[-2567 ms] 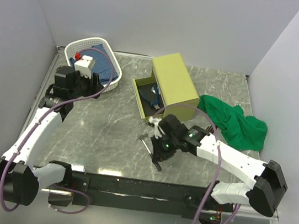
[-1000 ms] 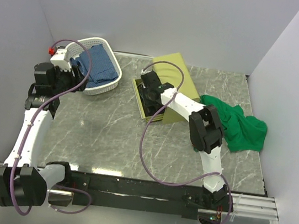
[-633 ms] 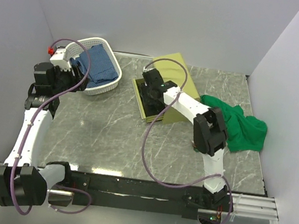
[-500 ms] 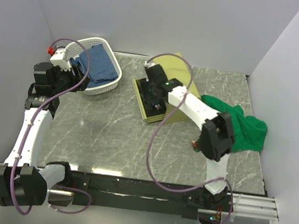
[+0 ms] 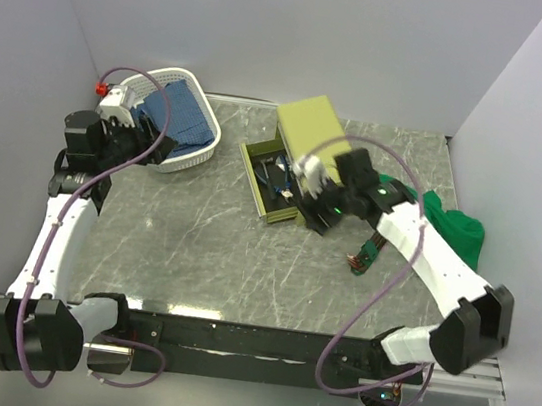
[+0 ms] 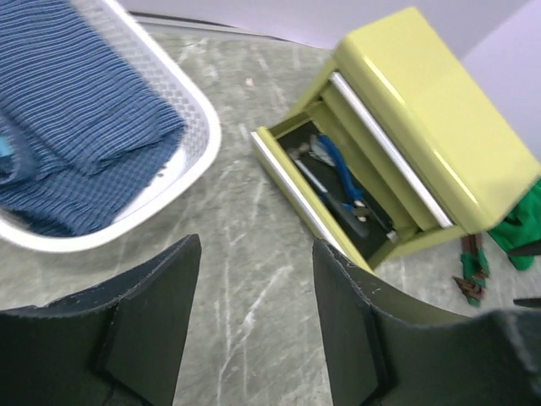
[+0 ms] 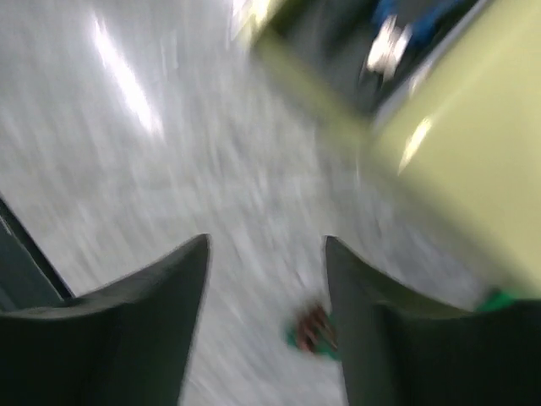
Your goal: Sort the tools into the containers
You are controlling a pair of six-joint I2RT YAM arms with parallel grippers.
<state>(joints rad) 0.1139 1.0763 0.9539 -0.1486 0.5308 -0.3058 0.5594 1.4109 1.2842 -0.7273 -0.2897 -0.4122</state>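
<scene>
The olive-green chest (image 5: pixel 311 133) stands at the back centre with its lower drawer (image 5: pixel 271 185) pulled out; blue-handled pliers (image 6: pixel 340 176) and a silvery tool (image 6: pixel 303 167) lie inside. A hex key set (image 5: pixel 365 256) lies on the table right of the drawer, also blurred in the right wrist view (image 7: pixel 313 328). The white lattice basket (image 5: pixel 206 143) holds a blue cloth (image 5: pixel 177 114). My right gripper (image 5: pixel 318 215) hangs open and empty just right of the drawer (image 7: pixel 266 245). Beside the basket, my left gripper (image 5: pixel 148 140) is open and empty over bare table (image 6: pixel 256 245).
A green cloth (image 5: pixel 448 233) lies crumpled at the right, beside the chest and behind the hex key set. White walls close in the table on the left, back and right. The right wrist view is motion-blurred.
The right gripper opened over the drawer, then drew back out of it to the near right, empty. The left arm has hardly moved.
</scene>
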